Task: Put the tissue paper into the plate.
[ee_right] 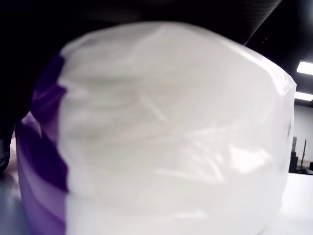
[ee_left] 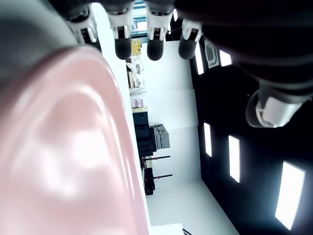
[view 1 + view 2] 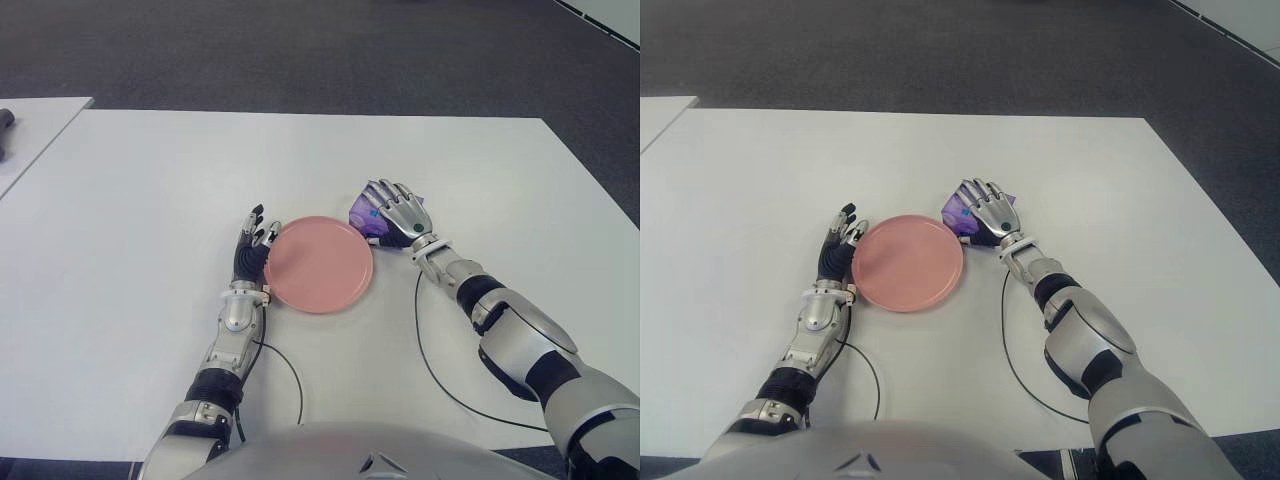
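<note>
Plate: one pink plate is sitting mid-table.
Tissue pack: one purple-and-white tissue pack is lying just right of the plate.
Right hand: fingers are lying spread over the pack, not gripping it.
Left hand: fingers are staying loosely apart, touching the plate's left rim.

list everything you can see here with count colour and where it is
round pink plate: 1, pink, empty, middle of the table between the two hands
purple and white plastic-wrapped tissue pack: 1, purple and white, on the table just right of the plate, under the right hand
white table: 1, white, fills most of the view
second white table: 1, white, far left, holding a dark object cut off by the edge
dark carpet floor: dark grey, beyond the tables
left hand: 1, black and silver, against the plate's left rim
right hand: 1, silver, lying over the tissue pack
</note>
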